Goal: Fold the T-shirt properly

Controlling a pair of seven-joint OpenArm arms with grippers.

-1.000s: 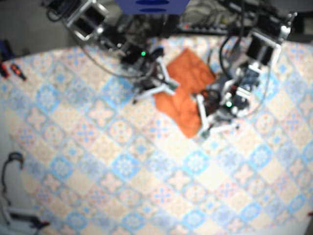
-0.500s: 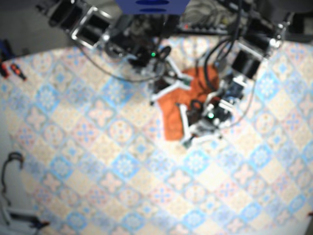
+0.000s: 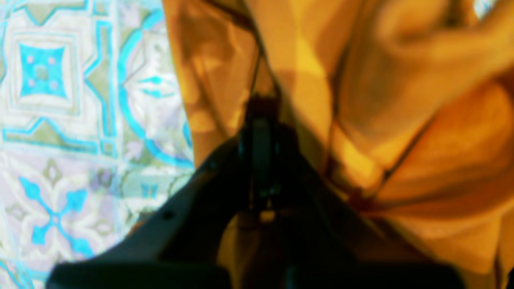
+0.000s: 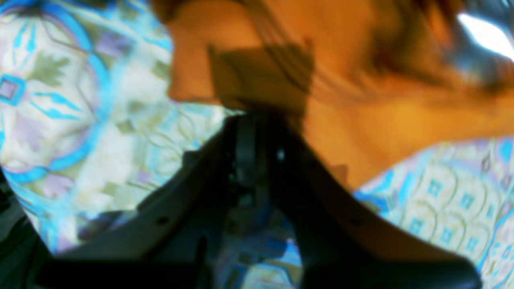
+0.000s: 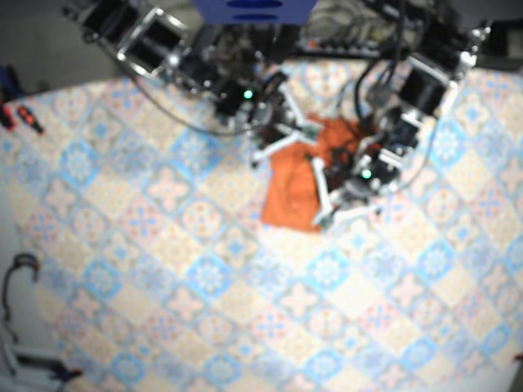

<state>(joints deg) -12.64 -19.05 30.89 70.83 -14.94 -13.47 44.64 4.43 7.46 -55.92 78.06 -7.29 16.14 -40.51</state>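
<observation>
base view: orange t-shirt (image 5: 292, 194) is seen bunched near far edge of tabletop (image 5: 163, 269); fabric is clenched by left gripper (image 3: 261, 110) and right gripper (image 4: 249, 118).

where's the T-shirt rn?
Base view: the orange T-shirt sits bunched at upper centre of the patterned tablecloth, between the right gripper at its upper-left edge and the left gripper at its right edge.

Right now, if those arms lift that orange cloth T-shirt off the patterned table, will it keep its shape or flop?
Probably flop: the orange cloth T-shirt lies bunched, with soft folds and creases in the left wrist view. It looks thin, so it is likely light. On the patterned tablecloth it would probably drag and wrinkle rather than slide whole.
</observation>
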